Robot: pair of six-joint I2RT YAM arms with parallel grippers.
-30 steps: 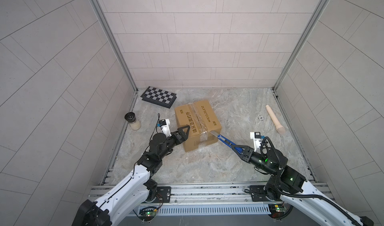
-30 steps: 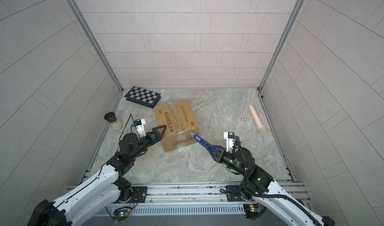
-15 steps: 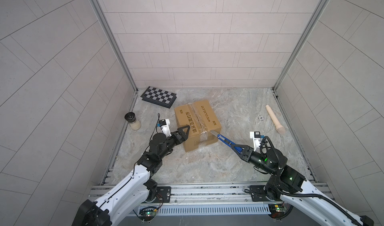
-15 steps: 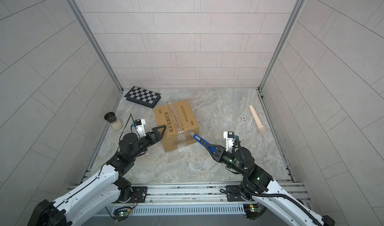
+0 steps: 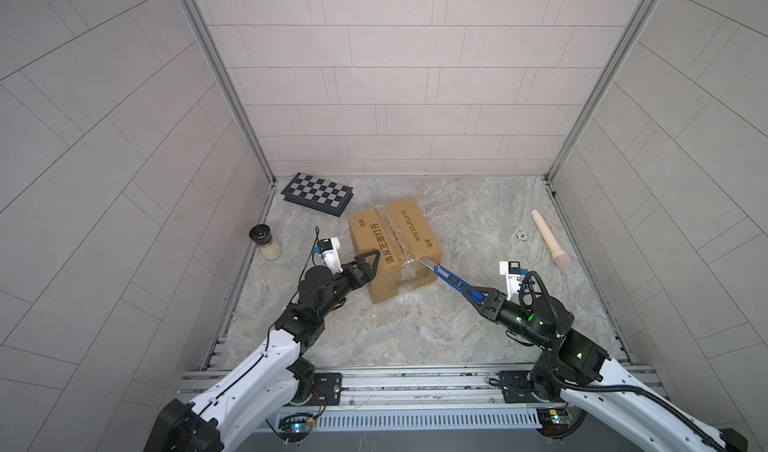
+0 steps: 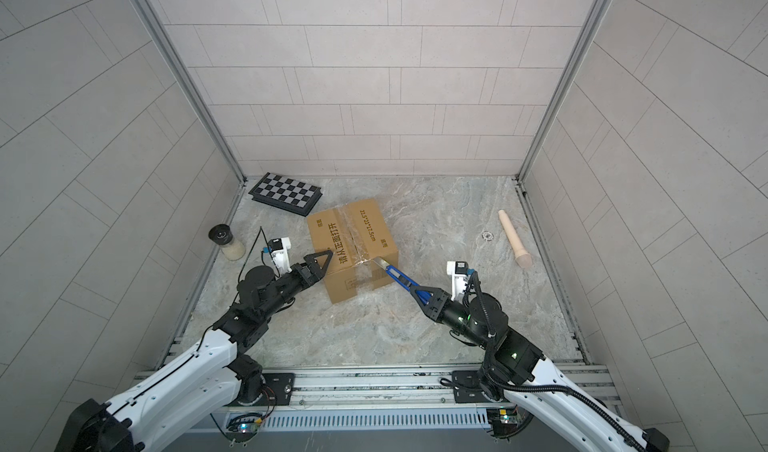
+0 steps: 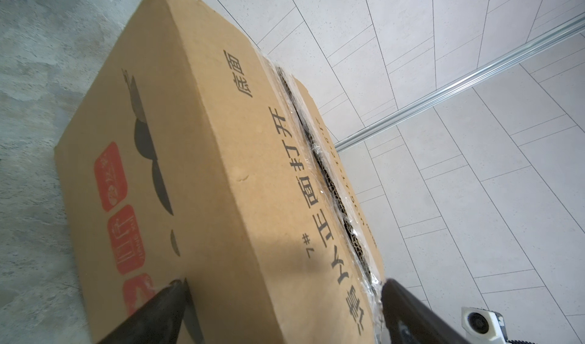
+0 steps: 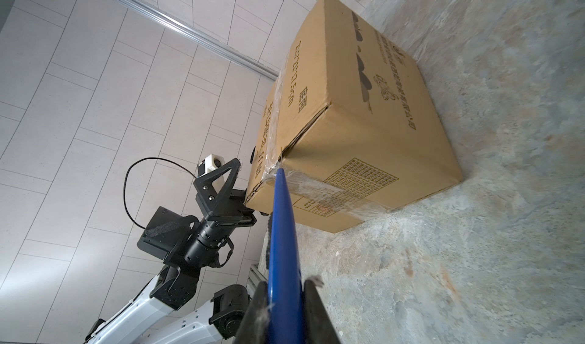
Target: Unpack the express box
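The express box [image 5: 395, 248] [image 6: 353, 244], a brown carton with black print, stands mid-floor with clear tape over its top seam. In the left wrist view the box [image 7: 221, 168] shows corrugated edges along the parted seam. My left gripper [image 5: 368, 267] [image 6: 320, 266] [image 7: 283, 284] is open, and the box's near left top edge lies between its fingers. My right gripper [image 5: 482, 298] [image 6: 430, 296] [image 8: 281, 291] is shut on a blue utility knife [image 5: 451, 280] [image 8: 281, 231]. The knife's blade tip rests at the taped seam on the near top edge of the box [image 8: 364, 120].
A black-and-white checkered board case [image 5: 318, 194] lies at the back left. A jar with a black lid [image 5: 265, 242] stands by the left wall. A beige wooden stick [image 5: 548, 237] and a small metal ring [image 5: 521, 235] lie at the right. Tiled walls enclose the floor.
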